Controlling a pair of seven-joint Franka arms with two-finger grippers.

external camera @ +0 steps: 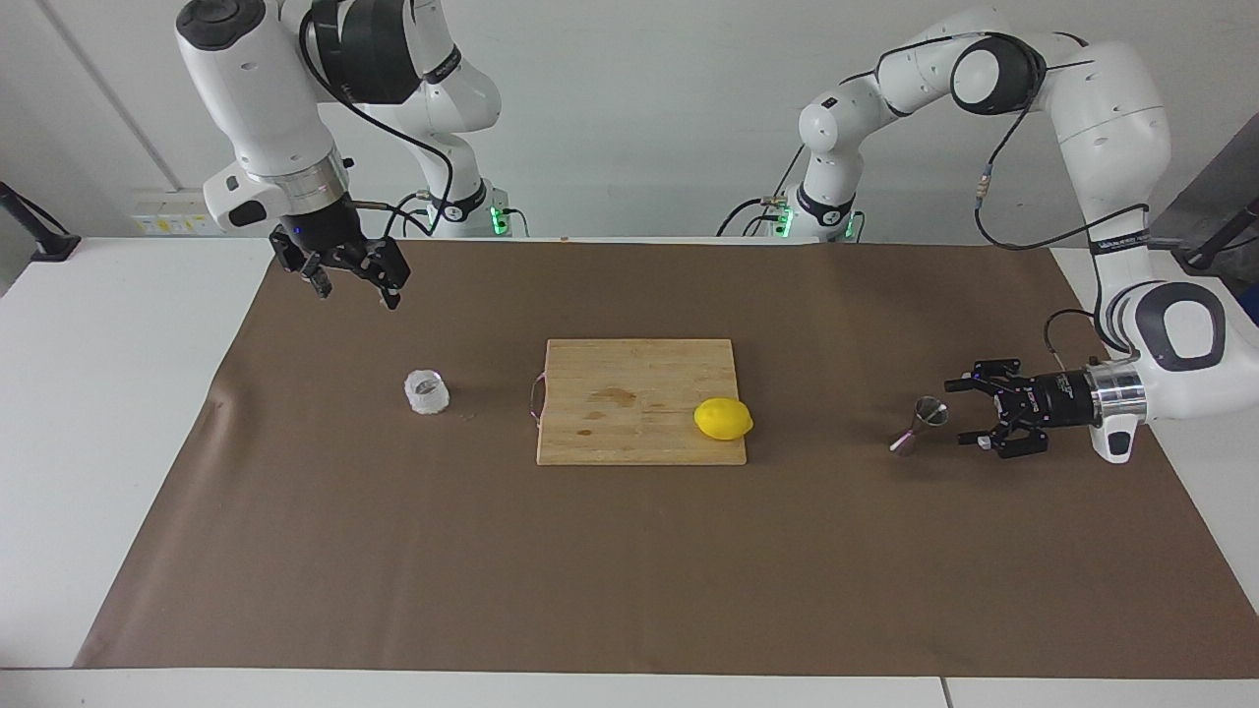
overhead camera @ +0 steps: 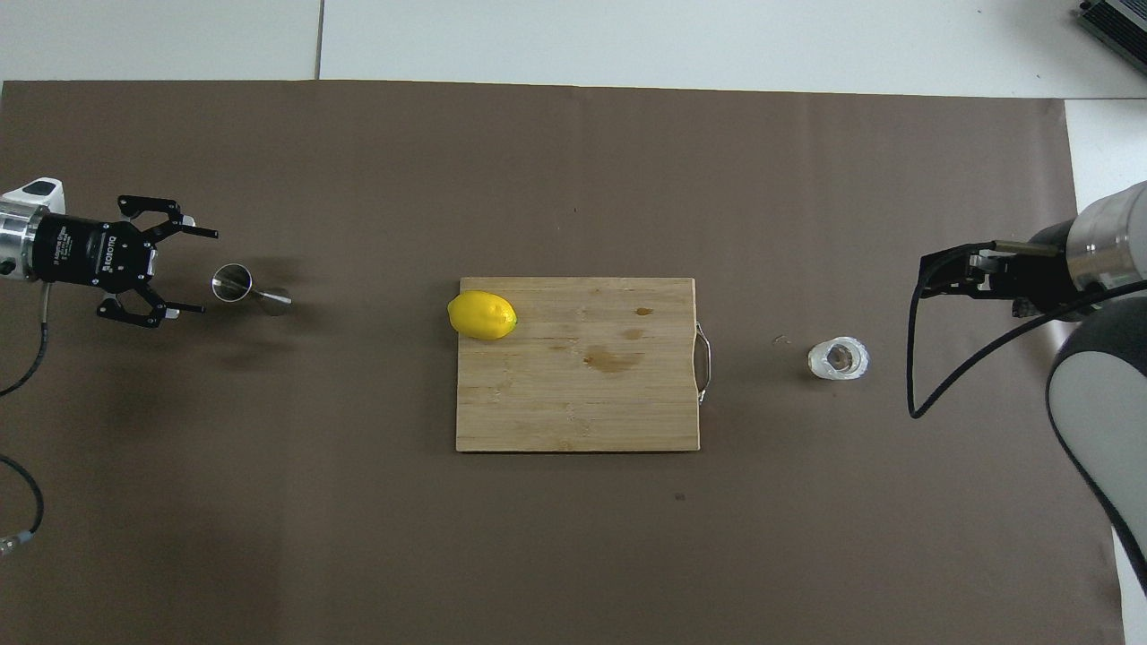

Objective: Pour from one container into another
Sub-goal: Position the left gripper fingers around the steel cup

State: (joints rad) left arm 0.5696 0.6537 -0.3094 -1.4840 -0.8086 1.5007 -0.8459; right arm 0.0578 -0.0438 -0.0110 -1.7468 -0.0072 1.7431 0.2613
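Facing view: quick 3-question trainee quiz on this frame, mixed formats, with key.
1. True or false: the lemon lies on the cutting board.
2. What is the left gripper lined up with? A) the glass tumbler B) the jigger C) the lemon
3. Fill in: the right gripper hangs in the air with its jaws ____.

Key:
1. True, at the board's corner toward the left arm's end.
2. B; its open jaws point at the jigger, not yet around it.
3. Open; it holds nothing.
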